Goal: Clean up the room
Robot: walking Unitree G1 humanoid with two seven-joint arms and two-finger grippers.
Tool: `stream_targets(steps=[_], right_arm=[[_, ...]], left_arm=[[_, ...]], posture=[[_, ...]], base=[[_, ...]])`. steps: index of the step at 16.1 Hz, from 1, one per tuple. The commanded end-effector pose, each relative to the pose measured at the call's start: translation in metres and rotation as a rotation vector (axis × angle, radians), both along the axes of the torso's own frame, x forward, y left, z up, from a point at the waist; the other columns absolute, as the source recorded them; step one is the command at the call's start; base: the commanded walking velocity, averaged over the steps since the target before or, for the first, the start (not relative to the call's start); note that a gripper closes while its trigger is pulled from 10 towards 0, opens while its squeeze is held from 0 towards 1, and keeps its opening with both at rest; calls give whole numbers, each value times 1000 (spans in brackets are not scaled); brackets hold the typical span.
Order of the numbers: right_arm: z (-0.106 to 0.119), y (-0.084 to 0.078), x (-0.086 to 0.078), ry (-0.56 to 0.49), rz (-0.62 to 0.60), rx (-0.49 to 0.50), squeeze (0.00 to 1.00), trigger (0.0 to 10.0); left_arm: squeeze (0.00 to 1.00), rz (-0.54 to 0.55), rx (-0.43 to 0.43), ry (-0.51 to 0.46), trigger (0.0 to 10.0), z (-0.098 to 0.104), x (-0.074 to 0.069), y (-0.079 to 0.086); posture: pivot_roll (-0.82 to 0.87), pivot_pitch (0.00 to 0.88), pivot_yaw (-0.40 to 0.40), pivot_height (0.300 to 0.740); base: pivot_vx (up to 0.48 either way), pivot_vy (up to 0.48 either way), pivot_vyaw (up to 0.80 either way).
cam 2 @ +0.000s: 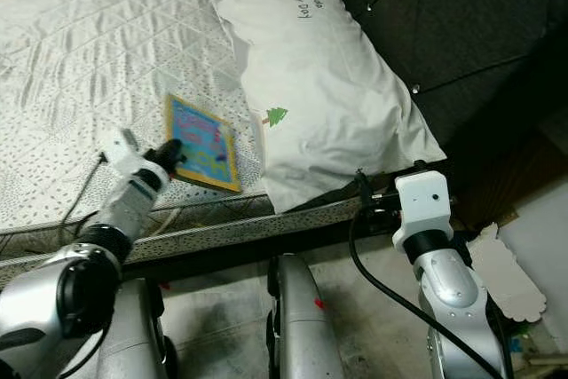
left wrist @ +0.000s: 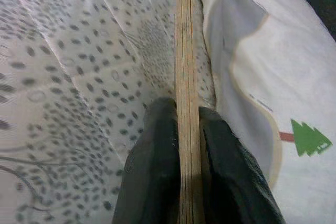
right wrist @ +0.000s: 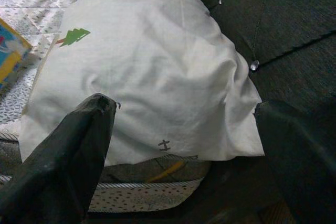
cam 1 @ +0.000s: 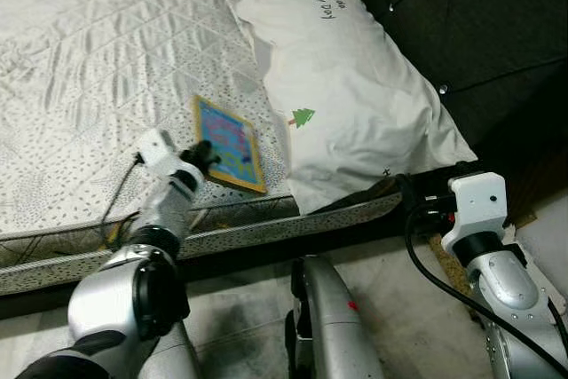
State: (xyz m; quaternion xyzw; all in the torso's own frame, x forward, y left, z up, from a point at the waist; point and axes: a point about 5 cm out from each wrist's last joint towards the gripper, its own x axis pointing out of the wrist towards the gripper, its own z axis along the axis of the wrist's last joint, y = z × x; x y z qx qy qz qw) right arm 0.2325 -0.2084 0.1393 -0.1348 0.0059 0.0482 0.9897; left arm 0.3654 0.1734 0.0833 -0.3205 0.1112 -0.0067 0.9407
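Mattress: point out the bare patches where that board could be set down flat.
The quilted mattress lies bare to the robot's left of the wooden puzzle board, which the left gripper pinches, and beyond it toward the far edge. It is crowded on the right: the white pillow lies against the dark tufted headboard, close beside the board.

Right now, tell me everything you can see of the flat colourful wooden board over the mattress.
The flat colourful wooden board is rectangular and thin, its face printed in blue with bright multicoloured shapes inside a tan wooden border. The left wrist view shows its edge as pale layered wood. It is held in the air near the front edge of the quilted grey-patterned mattress, beside the white pillow. The left gripper is shut on its near edge.
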Motion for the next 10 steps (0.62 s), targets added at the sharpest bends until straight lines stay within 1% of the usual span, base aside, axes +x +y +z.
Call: stream_targets(steps=[1,3,6,7,8,9,10], right_arm=[[4,-3,-2,-7,-10,-11,0,10000],[6,-5,-3,-9,-10,-15,0,10000],[10,-6,-7,-12,-5,-23,0,10000],[10,-7,-7,-9,-7,-25,0,10000],[11,-8,-8,-7,-8,-27,0,10000],[11,-8,-8,-5,-9,-28,0,10000],[11,-9,-8,-4,-10,-30,0,10000]], left_arm=[[0,0,0,-24,10000,4,2,2],[0,4,-4,-27,10000,7,3,6],[0,-31,-5,-45,10000,12,7,1],[98,-36,-8,-48,10000,13,7,-1],[608,-41,-6,-47,10000,13,7,-2],[1000,-43,-4,-43,10000,12,7,-2],[1000,-45,-1,-37,10000,12,7,-3]], posture=[[-288,126,-125,590],[-299,126,-132,590],[-316,149,-144,590],[-318,156,-146,590],[-321,165,-148,590],[-323,169,-148,590],[-325,173,-150,590]], base=[[0,0,0],[0,0,0],[0,0,0],[0,0,0],[0,0,0],[0,0,0],[0,0,0]])
